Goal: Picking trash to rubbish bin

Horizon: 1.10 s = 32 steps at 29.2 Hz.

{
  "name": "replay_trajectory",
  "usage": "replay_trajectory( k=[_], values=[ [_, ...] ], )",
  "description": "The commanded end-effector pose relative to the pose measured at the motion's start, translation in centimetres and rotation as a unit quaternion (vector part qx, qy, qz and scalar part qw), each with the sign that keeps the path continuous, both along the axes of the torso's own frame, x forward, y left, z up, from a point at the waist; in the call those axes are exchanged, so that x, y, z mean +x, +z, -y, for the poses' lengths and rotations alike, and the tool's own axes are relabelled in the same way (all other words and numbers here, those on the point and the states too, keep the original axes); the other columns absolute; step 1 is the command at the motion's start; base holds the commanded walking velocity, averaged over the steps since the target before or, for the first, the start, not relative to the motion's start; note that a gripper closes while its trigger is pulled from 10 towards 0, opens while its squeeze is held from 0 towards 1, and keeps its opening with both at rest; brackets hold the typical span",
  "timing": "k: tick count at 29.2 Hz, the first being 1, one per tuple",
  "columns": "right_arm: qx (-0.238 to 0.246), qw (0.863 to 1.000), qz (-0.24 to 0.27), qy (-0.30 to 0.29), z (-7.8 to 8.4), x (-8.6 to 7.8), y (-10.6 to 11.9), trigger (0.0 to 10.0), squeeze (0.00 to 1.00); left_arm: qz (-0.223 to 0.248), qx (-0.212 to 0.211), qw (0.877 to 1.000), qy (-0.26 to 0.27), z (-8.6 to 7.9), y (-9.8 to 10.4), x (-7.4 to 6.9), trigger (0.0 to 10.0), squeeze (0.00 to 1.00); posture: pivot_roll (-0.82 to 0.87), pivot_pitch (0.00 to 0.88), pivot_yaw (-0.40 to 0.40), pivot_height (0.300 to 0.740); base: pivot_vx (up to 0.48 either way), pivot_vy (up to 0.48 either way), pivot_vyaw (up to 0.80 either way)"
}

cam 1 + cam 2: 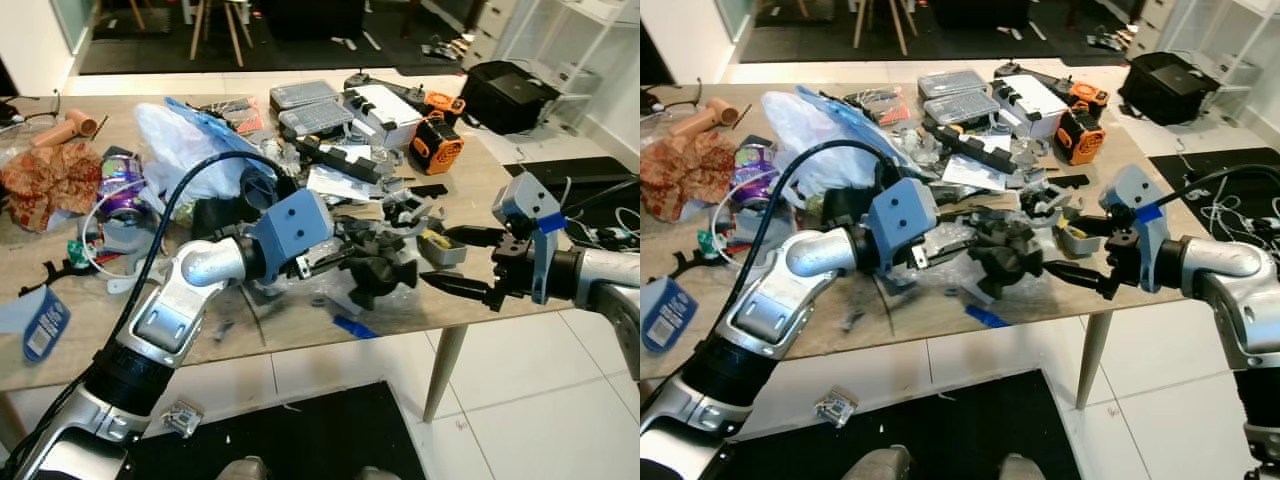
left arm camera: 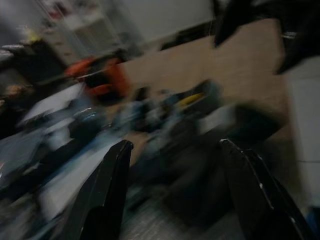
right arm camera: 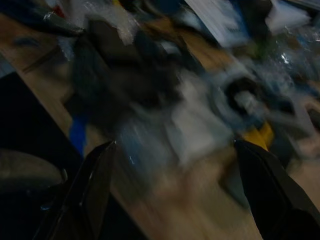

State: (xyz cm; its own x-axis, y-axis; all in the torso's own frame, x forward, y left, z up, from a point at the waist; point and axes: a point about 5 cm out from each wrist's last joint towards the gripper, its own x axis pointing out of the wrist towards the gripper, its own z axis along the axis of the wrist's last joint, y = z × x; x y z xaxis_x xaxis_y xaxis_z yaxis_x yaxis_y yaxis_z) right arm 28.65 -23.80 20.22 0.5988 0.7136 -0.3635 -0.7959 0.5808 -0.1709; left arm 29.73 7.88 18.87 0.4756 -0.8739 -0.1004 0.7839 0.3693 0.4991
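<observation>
I see both tools spread open, left tool and right tool, over the cluttered wooden surface mid-frame; white tiled floor lower right.

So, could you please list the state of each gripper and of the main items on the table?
Left gripper: open, over the black clutter.
Right gripper: open, at the table's near edge.
Clear plastic cases: closed.
Brown paper: crumpled.
Black bag: on the floor.

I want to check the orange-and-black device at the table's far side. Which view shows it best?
The left eye view: the orange-and-black device is sharp and unobstructed. The right eye view shows it similarly; the left wrist view gives an orange blur.
</observation>
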Motion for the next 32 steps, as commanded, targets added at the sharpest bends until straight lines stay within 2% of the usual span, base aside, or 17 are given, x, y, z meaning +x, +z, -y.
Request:
replay_trajectory(
  k=[1, 7, 11, 14, 15, 19, 21, 25, 29, 31, 32],
  values=[
    [-0.004, 1.000, -0.007, -0.004, 0.0, 0.0, -0.3, 10.0, 0.00, -0.004, 0.004, 1.000, -0.013, -0.3, 0.1, -0.1, 10.0, 0.00, -0.08, 0.000, -0.010, 0.740, 0.000, 0.000, 0.00],
    [-0.004, 1.000, -0.008, -0.009, 0.0, 0.1, -0.3, 10.0, 0.00, 0.001, 0.023, 1.000, -0.005, -0.7, 0.0, 0.4, 10.0, 0.00, -0.08, 0.000, -0.007, 0.740, 0.000, 0.000, 0.00],
    [-0.003, 1.000, -0.008, -0.014, -0.1, 0.1, -0.2, 10.0, 0.00, 0.015, 0.059, 0.998, 0.004, -0.7, -0.5, 0.9, 10.0, 0.00, -0.08, 0.000, -0.007, 0.740, 0.000, 0.000, 0.00],
    [-0.003, 1.000, -0.008, -0.014, -0.1, 0.1, -0.2, 10.0, 0.00, 0.020, 0.067, 0.998, 0.007, -0.7, -0.5, 1.0, 10.0, 0.00, -0.08, 0.000, -0.007, 0.740, 0.000, 0.000, 0.00],
    [-0.002, 1.000, -0.008, -0.016, -0.2, 0.2, -0.3, 10.0, 0.00, 0.028, 0.091, 0.995, 0.014, -0.7, -0.8, 1.4, 10.0, 0.00, -0.08, 0.000, -0.008, 0.740, 0.000, 0.000, 0.00],
    [0.000, 1.000, -0.010, -0.016, -0.3, 0.2, -0.4, 10.0, 0.00, 0.032, 0.111, 0.993, 0.019, -0.6, -0.9, 1.7, 10.0, 0.00, -0.08, 0.000, -0.005, 0.740, 0.000, 0.000, 0.00],
    [0.000, 1.000, -0.011, -0.017, -0.5, 0.2, -0.5, 10.0, 0.00, 0.029, 0.126, 0.992, 0.012, -0.1, -1.2, 1.9, 10.0, 0.00, -0.08, 0.000, 0.001, 0.740, 0.000, 0.000, 0.00],
    [0.001, 1.000, -0.012, -0.020, -0.5, 0.2, -0.5, 10.0, 0.00, 0.030, 0.157, 0.987, -0.002, 0.0, -1.7, 1.9, 10.0, 0.00, -0.09, 0.000, 0.004, 0.740, 0.000, 0.000, 0.00],
    [0.000, 1.000, -0.013, -0.027, -0.3, 0.2, -0.5, 10.0, 0.00, 0.021, 0.153, 0.988, -0.023, -0.5, -1.2, 1.6, 10.0, 0.00, -0.09, 0.000, 0.002, 0.740, 0.000, 0.000, 0.00],
    [0.000, 0.999, -0.013, -0.029, -0.3, 0.3, -0.6, 10.0, 0.00, 0.012, 0.157, 0.986, -0.058, -1.2, -0.6, 1.0, 10.0, 0.00, -0.08, 0.000, 0.002, 0.740, 0.000, 0.000, 0.00],
    [0.000, 0.999, -0.013, -0.029, -0.3, 0.3, -0.6, 10.0, 0.00, 0.012, 0.157, 0.986, -0.058, -1.2, -0.6, 1.0, 10.0, 0.00, -0.08, 0.000, 0.002, 0.740, 0.000, 0.000, 0.00]
  ],
)
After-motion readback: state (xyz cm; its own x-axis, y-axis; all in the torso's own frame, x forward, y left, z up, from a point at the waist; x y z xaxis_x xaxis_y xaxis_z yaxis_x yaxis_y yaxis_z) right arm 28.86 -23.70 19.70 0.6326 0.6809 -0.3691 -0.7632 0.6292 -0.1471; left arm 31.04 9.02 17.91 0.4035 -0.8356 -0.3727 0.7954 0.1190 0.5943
